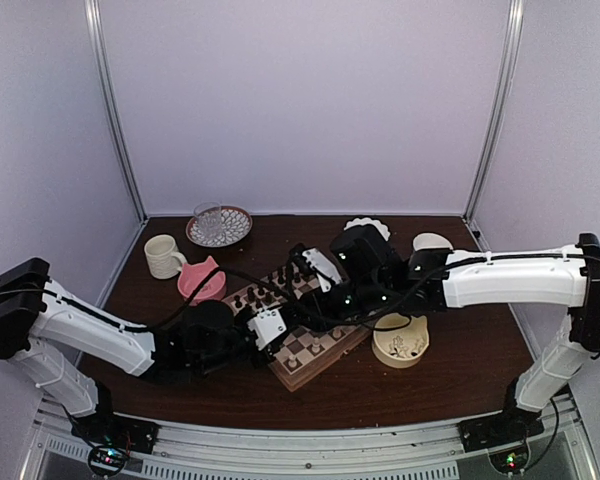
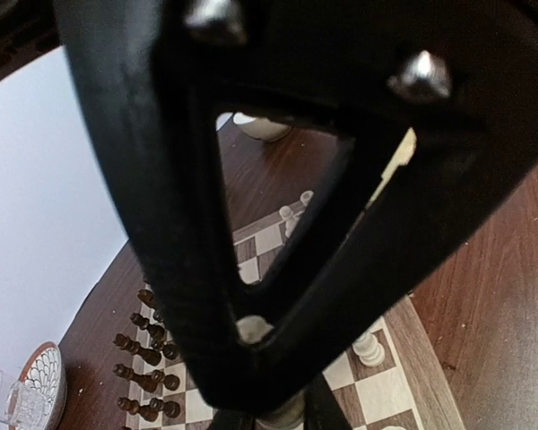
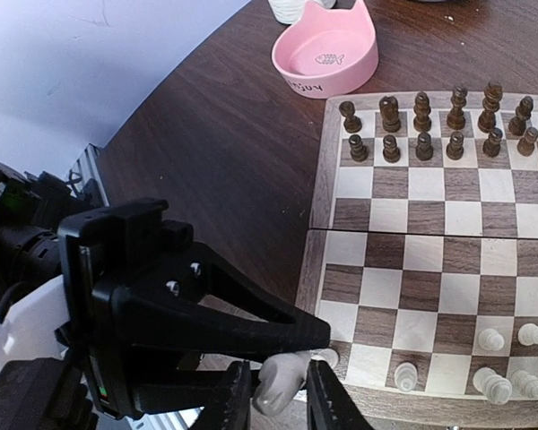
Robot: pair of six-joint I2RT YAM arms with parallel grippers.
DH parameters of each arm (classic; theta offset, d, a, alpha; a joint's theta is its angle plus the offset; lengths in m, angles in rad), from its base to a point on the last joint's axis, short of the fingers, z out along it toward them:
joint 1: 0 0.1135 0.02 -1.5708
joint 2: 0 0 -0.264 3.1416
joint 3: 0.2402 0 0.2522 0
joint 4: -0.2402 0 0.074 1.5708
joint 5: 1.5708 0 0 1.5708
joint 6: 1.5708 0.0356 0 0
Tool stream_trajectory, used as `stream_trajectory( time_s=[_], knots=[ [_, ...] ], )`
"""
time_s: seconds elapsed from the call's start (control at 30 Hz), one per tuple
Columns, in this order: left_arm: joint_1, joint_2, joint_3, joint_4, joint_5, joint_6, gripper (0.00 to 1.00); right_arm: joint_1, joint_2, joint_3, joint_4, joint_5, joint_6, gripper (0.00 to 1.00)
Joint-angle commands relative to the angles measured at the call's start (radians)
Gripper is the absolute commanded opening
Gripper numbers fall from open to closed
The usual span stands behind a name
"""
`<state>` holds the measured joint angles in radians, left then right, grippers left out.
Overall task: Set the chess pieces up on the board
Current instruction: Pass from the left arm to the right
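The board [image 1: 302, 378] lies angled at the table's middle, with dark brown figures [image 1: 265, 290] ranked along its far-left side. Both grippers meet over its near-left part. In the right wrist view my right gripper [image 3: 278, 396] has its fingers against a tilted cream-white chess piece [image 3: 282, 381], just off the board's rim [image 3: 316, 179]. The left gripper's black fingers [image 3: 251, 327] reach onto the same piece from the left. In the left wrist view my left gripper [image 2: 282, 417] is shut on that white piece [image 2: 284, 414], while the right gripper's finger [image 2: 341, 224] blocks most of the frame. Other white pieces [image 3: 511, 358] stand on the near rows.
A pink cat-shaped bowl [image 1: 202, 280], a cream mug [image 1: 163, 256] and a patterned plate with a glass [image 1: 218, 224] sit at the back left. A cream dish [image 1: 400, 340] lies right of the board, and white dishes [image 1: 430, 242] stand behind the right arm.
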<state>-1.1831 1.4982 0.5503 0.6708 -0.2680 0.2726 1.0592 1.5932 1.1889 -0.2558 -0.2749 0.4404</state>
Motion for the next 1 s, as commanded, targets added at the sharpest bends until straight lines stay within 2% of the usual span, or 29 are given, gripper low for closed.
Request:
stream_trajectory(
  time_s=[0.0,0.1,0.17,0.23,0.27,0.37,0.4,0.47,0.53,0.7,0.83,0.97],
  knots=[
    [-0.011,0.008,0.031,0.012,-0.059,0.034,0.09,-0.010,0.029,0.018,0.007,-0.018,0.023,0.23],
    [-0.014,0.008,0.035,0.008,-0.068,0.038,0.09,-0.014,0.040,0.020,0.008,-0.028,0.027,0.12],
    [-0.015,0.009,0.038,0.003,-0.082,0.038,0.09,-0.015,0.042,0.022,0.004,-0.032,0.027,0.11],
    [-0.016,0.009,0.039,0.002,-0.084,0.039,0.12,-0.017,0.041,0.020,0.004,-0.030,0.027,0.06],
    [-0.016,0.010,0.038,0.003,-0.083,0.034,0.20,-0.019,0.038,0.020,0.003,-0.025,0.025,0.02],
    [-0.016,0.008,0.039,0.003,-0.059,-0.004,0.58,-0.023,0.029,0.021,-0.019,0.004,-0.001,0.00],
    [-0.016,0.004,0.038,0.009,-0.058,-0.035,0.67,-0.026,0.024,0.023,-0.031,0.018,-0.012,0.00],
    [-0.016,-0.012,0.032,0.015,-0.060,-0.079,0.79,-0.036,0.010,0.021,-0.051,0.040,-0.033,0.00],
    [-0.015,-0.041,0.026,-0.001,-0.066,-0.113,0.86,-0.042,-0.007,0.028,-0.077,0.056,-0.066,0.00],
    [0.033,-0.122,0.021,-0.103,-0.020,-0.206,0.91,-0.043,0.043,0.137,-0.271,0.100,-0.170,0.00],
    [0.064,-0.134,0.043,-0.173,-0.098,-0.268,0.87,-0.044,0.102,0.183,-0.334,0.114,-0.205,0.00],
    [0.101,-0.170,0.016,-0.173,-0.172,-0.376,0.84,-0.042,0.143,0.210,-0.354,0.081,-0.216,0.00]
  ],
)
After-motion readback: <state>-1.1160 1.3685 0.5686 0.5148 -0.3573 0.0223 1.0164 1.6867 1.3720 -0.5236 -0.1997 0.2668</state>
